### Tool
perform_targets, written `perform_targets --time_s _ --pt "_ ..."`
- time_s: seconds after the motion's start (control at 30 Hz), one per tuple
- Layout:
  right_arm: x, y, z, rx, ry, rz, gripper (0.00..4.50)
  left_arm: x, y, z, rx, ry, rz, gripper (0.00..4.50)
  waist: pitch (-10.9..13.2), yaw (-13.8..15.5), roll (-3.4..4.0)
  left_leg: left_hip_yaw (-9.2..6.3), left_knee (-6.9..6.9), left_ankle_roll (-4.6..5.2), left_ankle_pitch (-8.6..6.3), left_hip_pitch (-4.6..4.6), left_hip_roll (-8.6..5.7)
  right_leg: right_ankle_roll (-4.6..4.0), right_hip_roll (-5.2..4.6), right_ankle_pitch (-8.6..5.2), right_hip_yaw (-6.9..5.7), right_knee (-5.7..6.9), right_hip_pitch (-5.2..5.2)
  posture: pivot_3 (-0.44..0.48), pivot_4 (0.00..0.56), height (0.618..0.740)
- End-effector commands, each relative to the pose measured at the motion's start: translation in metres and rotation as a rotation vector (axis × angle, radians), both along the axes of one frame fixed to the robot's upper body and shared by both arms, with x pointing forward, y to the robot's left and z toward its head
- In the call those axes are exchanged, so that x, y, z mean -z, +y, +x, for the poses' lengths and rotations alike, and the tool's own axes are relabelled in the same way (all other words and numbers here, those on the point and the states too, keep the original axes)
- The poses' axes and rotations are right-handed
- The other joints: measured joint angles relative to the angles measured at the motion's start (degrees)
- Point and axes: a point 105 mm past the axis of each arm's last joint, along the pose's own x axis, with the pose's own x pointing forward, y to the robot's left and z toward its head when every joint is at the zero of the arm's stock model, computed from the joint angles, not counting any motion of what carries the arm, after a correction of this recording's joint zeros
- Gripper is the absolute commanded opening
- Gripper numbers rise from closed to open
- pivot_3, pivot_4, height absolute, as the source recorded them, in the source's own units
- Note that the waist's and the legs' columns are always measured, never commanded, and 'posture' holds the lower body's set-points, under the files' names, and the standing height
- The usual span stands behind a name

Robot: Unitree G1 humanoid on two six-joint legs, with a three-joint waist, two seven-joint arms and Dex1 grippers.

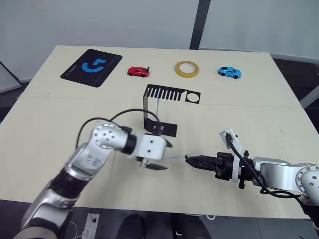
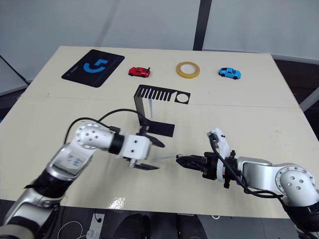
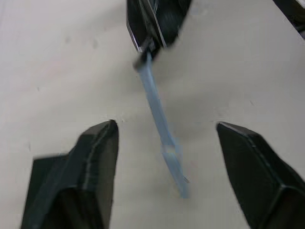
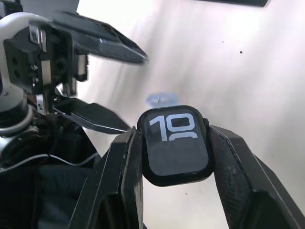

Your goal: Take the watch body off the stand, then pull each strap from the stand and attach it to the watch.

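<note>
R gripper is clamped on the watch, fingers on its two sides, face w/ white marks up toward the wrist cam, so the strap-end edges stay free, which I take to be the point of that grip. In the head views it holds the watch low over the table, near the front edge, pointing at the L gripper. A pale blue strap runs from the watch's edge toward the L gripper; one end meets the watch, looks attached or nearly seated, can't confirm the catch. L claw is spread wide, fingers either side of the strap's free end, not touching it, so prob. just let go or about to re-grip. Stand sits just behind the L gripper, mid-table, upright, foot flat, slotted top plate bare of the watch; can't make out a second strap on it. Judgement: watch is off the stand, first strap going on, second one not yet done. Table is a plain pale beige top, faint seam across behind the stand. Along the far edge: black mat w/ blue logo at left, red toy car, yellow tape roll, blue toy car. Behind is a grey wall w/ a dark vertical post; dark floor shows at the sides.
</note>
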Motion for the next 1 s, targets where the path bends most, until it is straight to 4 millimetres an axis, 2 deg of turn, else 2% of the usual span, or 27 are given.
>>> perform_targets --time_s 0.03,0.13,0.2,0.23,0.37,0.47,0.7,1.0 --pt "-0.018 0.000 -0.001 -0.073 -0.227 -0.070 1.65 -0.018 0.017 -0.009 -0.010 -0.009 -0.110 4.50 0.00 0.22 0.00 0.00 0.00 0.01 -0.01 -0.01 -0.01 0.00 -0.02 0.00 0.00 0.00 -0.01 0.000 0.150 0.740" --pt "-0.028 0.003 0.002 -0.158 -0.513 -0.165 1.65 -0.031 0.034 -0.010 -0.072 0.021 -0.276 4.50 0.00 0.34 0.00 -0.02 0.01 0.02 -0.01 -0.02 -0.03 0.00 -0.05 0.00 -0.02 -0.19 -0.01 0.000 0.150 0.740" --pt "-0.028 0.004 0.001 -0.242 -0.704 -0.263 1.65 -0.036 0.048 -0.009 -0.127 0.042 -0.350 4.50 0.00 0.37 0.00 -0.06 0.01 0.04 -0.03 -0.02 -0.04 0.01 -0.05 0.00 -0.07 -0.32 0.02 0.000 0.150 0.740" --pt "-0.025 0.005 -0.003 -0.309 -0.790 -0.313 1.65 -0.035 0.056 -0.009 -0.150 0.056 -0.362 4.50 0.00 0.34 0.00 -0.07 0.01 0.04 -0.03 -0.02 -0.04 0.01 -0.05 0.00 -0.08 -0.32 0.04 0.000 0.150 0.740" --pt "-0.032 0.013 -0.007 -0.449 -1.177 -0.394 1.65 -0.035 0.078 -0.012 -0.217 0.092 -0.429 4.50 -0.01 0.11 -0.01 -0.04 -0.01 0.02 -0.05 0.00 -0.05 0.02 0.00 0.00 -0.07 -0.34 0.02 0.000 0.150 0.740" --pt "-0.025 0.010 -0.007 -0.558 -1.339 -0.494 1.65 -0.035 0.083 -0.013 -0.229 0.072 -0.445 4.50 -0.01 0.18 -0.02 0.01 0.01 0.01 -0.04 0.11 -0.07 0.02 -0.01 0.00 -0.04 -0.26 0.07 0.000 0.150 0.740" --pt "-0.023 0.004 0.000 -0.600 -1.489 -0.577 1.65 -0.036 0.078 -0.024 -0.155 0.070 -0.484 4.50 -0.01 0.19 -0.02 0.03 0.01 -0.01 -0.04 0.18 -0.10 0.01 -0.07 -0.01 -0.03 -0.14 0.10 0.000 0.150 0.740" --pt "-0.021 0.008 0.000 -0.614 -1.497 -0.566 1.65 -0.038 0.076 -0.025 -0.136 0.091 -0.493 4.50 -0.01 0.06 -0.02 0.09 0.01 -0.02 -0.04 0.25 -0.09 -0.03 -0.07 -0.03 0.01 0.08 0.09 0.000 0.150 0.740"
